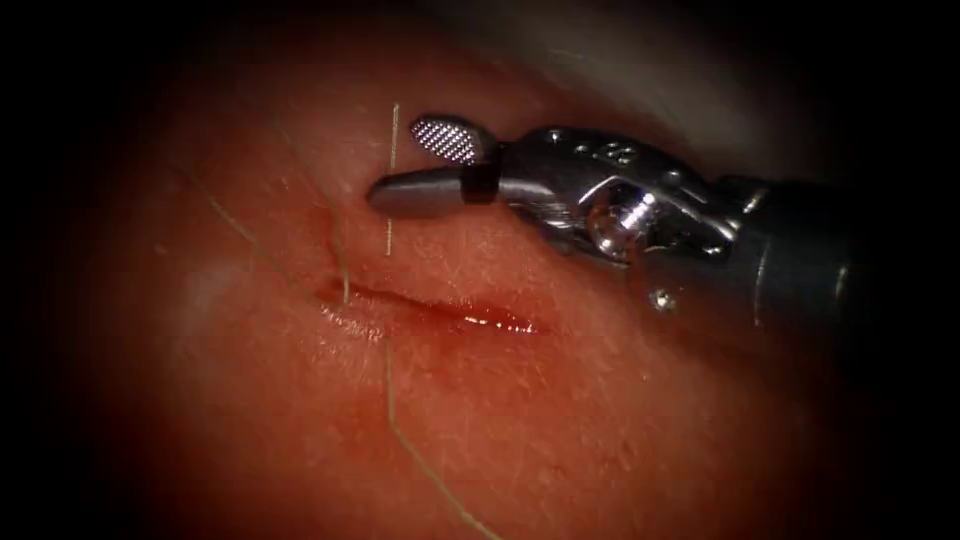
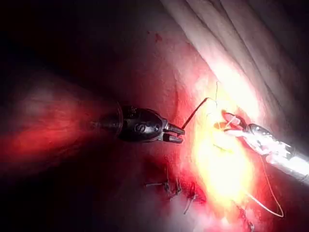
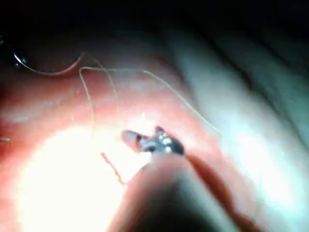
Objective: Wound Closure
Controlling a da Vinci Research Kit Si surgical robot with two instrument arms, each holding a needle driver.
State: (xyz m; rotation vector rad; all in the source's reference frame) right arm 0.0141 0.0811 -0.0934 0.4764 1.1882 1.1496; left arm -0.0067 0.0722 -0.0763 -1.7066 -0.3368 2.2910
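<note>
Cut (image 1: pixel 430 308) in the tissue (image 1: pixel 620 420): long axis runs left-right across the endoscope view, short, glistening with red fluid (image 1: pixel 490 320) toward its right end.

Thread (image 1: pixel 392 170): one pale strand runs roughly vertical, passing behind the right claw's lower jaw near its tip, meeting the cut near its left end, then continuing down and to the right over the tissue below the cut. A second fainter strand slants across the tissue left of the cut.

Right claw: enters from the right, shaft nearly horizontal, wrist bent so the jaws point left, above the cut. Jaws wide apart, ridged face of the upper one showing; nothing held. Thread lies behind the lower jaw near its tip; contact cannot be told.

Left claw (image 2: pixel 175 134): seen in the left wrist view, jaws pointing toward the right claw (image 2: pixel 231 123), a narrow gap between them, the needle running up from its tip. Whether it grips the needle cannot be told.

Needle (image 3: pixel 48 70): in the right wrist view, a thin curved arc lies away from the right claw (image 3: pixel 140 137), thread (image 3: pixel 145 72) trailing from one end. Whether it sits in the tissue cannot be told.
</note>
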